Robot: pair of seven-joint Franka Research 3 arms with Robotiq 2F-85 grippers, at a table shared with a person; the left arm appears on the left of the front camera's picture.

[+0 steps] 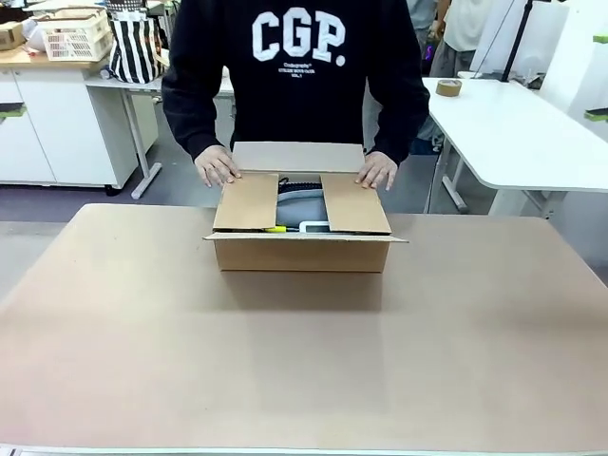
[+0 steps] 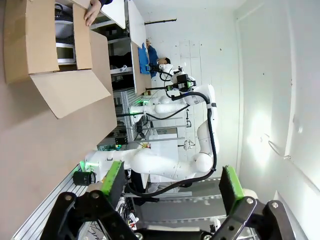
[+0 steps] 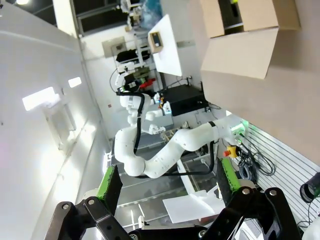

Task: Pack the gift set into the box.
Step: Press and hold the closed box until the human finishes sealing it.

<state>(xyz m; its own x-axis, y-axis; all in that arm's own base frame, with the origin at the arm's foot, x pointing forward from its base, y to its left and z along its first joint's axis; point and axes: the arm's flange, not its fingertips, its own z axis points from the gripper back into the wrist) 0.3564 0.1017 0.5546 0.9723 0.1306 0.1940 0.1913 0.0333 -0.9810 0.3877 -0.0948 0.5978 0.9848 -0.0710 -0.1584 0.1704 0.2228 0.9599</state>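
Note:
The brown cardboard box point(image 1: 299, 255) stands at the far middle of the table, in front of the person. Both of the person's hands point(image 1: 218, 168) press its two side flaps inward; the rear flap stands up and the front flap sticks out flat. In the gap between the flaps lie parts of the gift set: the grey pouch point(image 1: 302, 202), the yellow stick point(image 1: 275, 229) and a white gadget point(image 1: 314, 226). My left gripper point(image 2: 172, 192) is open and holds nothing, far from the box point(image 2: 45, 40). My right gripper point(image 3: 167, 192) is open too, with the box point(image 3: 250, 35) at a distance.
The wide tan table point(image 1: 304, 361) stretches bare from the box to the near edge. Behind the person stand white tables, one with a tape roll point(image 1: 448, 87) and one with a white basket point(image 1: 74, 36).

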